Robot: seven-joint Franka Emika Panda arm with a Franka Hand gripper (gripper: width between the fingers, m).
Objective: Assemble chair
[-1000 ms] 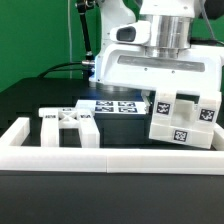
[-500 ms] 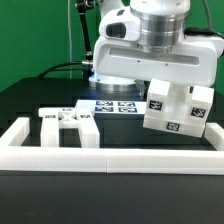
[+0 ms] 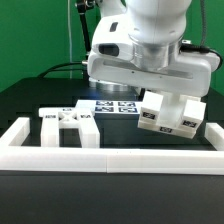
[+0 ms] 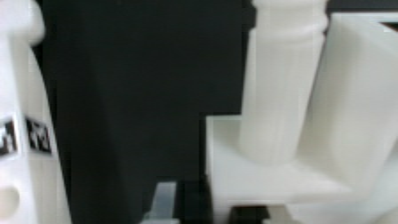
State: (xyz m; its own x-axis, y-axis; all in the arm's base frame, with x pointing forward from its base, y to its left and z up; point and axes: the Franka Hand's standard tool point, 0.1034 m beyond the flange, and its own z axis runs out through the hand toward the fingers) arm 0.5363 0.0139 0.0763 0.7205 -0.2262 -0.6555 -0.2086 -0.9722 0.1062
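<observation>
Behind border rail [image 3: 110, 152]: loose part [image 3: 68, 122], chair assembly [image 3: 170, 115] aloft.

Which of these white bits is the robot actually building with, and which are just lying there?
For the job:
half-built chair piece, tilted
loose white part, at the exterior view's left

Just there:
marker board
long white border rail

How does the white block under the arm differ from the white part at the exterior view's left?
The block is tilted; the left part lies flat on the table. The block is bulkier, the left part low. Both are white with square tags.
</observation>
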